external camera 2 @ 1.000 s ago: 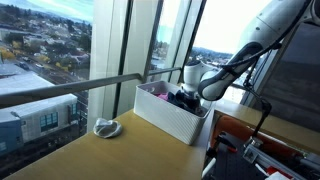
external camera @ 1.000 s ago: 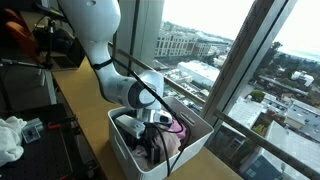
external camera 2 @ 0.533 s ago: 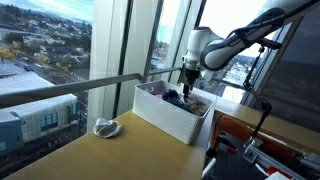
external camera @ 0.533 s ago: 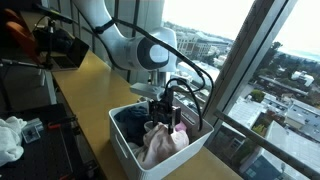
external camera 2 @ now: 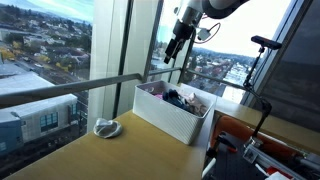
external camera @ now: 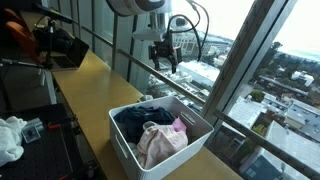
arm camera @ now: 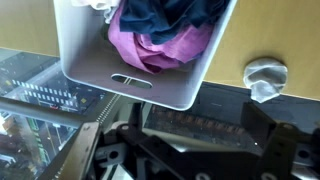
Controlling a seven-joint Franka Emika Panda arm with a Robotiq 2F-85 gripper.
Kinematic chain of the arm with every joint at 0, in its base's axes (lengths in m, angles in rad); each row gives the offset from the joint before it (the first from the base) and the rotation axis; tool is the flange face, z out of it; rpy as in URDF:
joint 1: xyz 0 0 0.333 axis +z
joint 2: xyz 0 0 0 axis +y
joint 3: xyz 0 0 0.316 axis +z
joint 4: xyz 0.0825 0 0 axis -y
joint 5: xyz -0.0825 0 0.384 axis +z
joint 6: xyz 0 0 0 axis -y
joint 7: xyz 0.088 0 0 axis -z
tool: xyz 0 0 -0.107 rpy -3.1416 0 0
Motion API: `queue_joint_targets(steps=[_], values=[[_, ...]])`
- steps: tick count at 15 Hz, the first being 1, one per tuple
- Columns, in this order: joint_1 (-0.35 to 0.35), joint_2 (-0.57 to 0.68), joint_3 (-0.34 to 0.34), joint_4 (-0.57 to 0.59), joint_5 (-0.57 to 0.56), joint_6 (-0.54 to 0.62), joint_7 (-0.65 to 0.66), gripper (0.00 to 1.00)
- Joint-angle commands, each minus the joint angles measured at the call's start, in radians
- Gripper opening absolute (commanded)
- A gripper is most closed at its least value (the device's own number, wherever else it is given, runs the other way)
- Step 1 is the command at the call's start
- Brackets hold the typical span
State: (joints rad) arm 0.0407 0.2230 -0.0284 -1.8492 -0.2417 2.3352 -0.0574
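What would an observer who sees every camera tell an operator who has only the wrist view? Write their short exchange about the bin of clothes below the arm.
Operator: I look down at a slant on the bin of clothes. How high above it am I?
Observer: The gripper hangs well above the bin, up in front of the window, touching nothing.
Operator: Is anything dangling from it?
Observer: No. In both exterior views its jaws stand apart with nothing between them, and the clothes lie in the bin, with a small crumpled cloth beside it on the table.
Operator: Is there anything outside my picture?
Observer: Yes, what looks like a white cloth lies on a lower shelf beside the table, away from the bin.
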Motion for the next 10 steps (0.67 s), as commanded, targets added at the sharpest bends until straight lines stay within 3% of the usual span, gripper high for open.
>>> queue_joint_targets(steps=[1,6,10], values=[[0.068,0.087,0.088,0.079,0.029,0.030,0.008,1.00],[0.167,0.293,0.154,0.192,0.004,0.112,-0.010,1.00],[0.203,0.487,0.130,0.331,-0.030,0.168,-0.058,1.00]])
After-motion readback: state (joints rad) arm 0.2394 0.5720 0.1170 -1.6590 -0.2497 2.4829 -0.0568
